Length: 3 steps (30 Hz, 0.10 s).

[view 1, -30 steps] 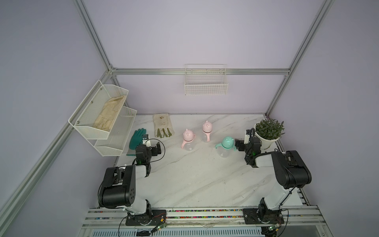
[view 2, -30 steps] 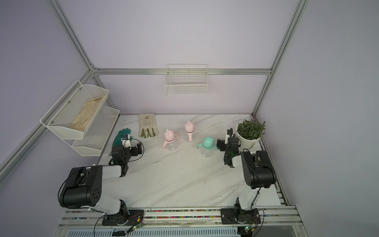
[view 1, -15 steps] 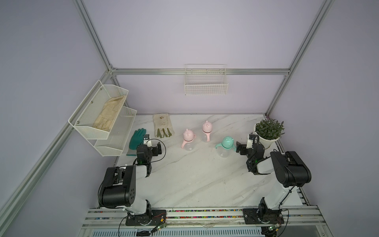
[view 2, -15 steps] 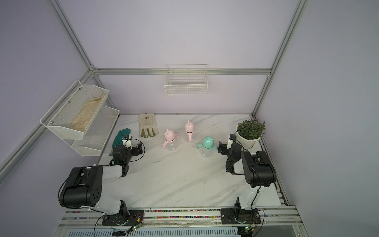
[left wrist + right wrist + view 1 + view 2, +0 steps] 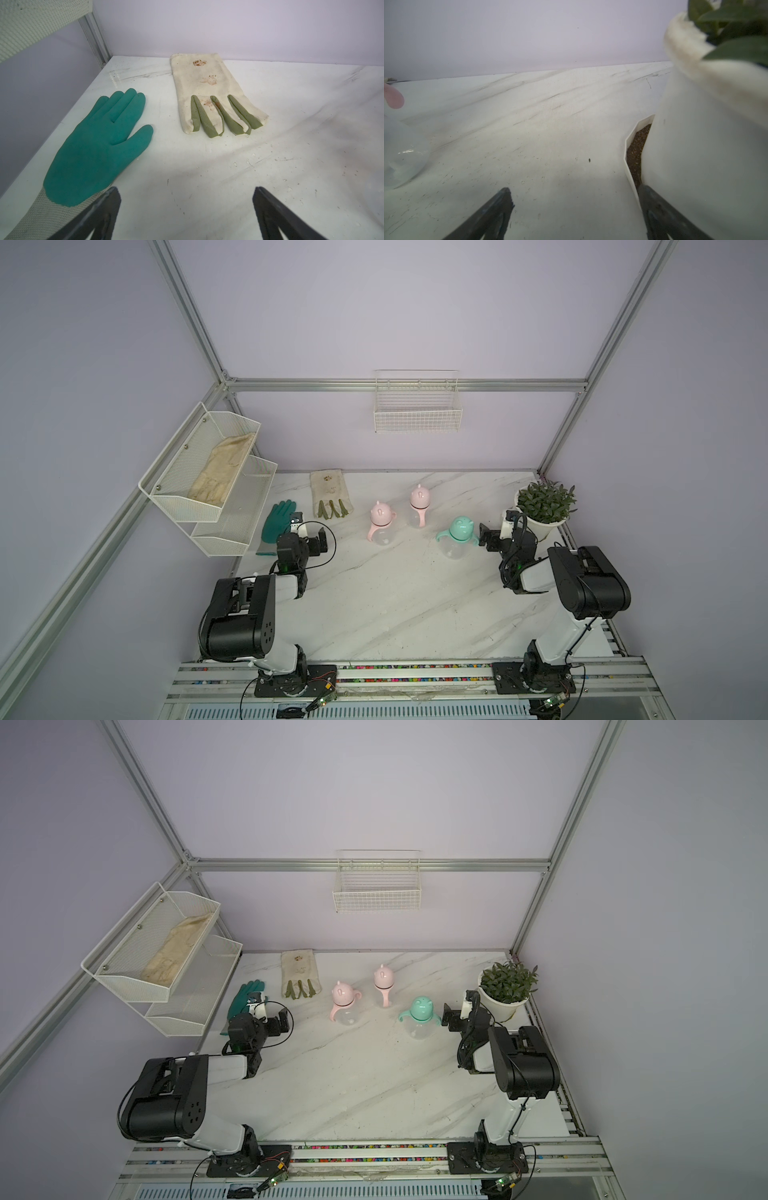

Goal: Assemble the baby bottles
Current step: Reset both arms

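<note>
Both top views high, looking down, sharing the whole table (image 5: 395, 605), wrist views low, close

No text, label, brand or number can be read in any view. The cream glove (image 5: 209, 87), upper middle of the left wrist view, carries brownish marks, possibly faded printed motifs or stains, but no letters. The small green circuit boards (image 5: 322, 697) at the bottom edge of both top views are too small to read.
</note>
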Available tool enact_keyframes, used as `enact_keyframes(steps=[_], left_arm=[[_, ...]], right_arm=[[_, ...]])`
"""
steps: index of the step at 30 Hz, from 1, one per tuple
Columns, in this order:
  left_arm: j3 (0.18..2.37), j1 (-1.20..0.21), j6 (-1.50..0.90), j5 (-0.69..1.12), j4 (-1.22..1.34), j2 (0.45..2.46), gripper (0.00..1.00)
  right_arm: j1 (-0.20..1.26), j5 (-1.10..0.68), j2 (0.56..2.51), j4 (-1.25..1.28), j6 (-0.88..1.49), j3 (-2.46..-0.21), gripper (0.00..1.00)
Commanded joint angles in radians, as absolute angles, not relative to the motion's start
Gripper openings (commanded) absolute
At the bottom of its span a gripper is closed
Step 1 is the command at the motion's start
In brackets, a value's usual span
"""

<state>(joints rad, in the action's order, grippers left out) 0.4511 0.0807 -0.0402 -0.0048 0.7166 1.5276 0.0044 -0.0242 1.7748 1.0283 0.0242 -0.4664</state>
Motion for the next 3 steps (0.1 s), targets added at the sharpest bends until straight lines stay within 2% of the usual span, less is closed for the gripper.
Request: enact_keyframes(steps=[1,3], left_arm=[[0.473,0.079,-0.028,-0.009,0.741,1.536,1.00],[0.474,0.070,-0.040,-0.078,0.739,1.535,1.00]], right_arm=[[0.000,-0.029,1.775,1.086,0.024,-0.466,0.97],[0.000,-0.029,1.774,1.088,0.025,-0.466,0.97]])
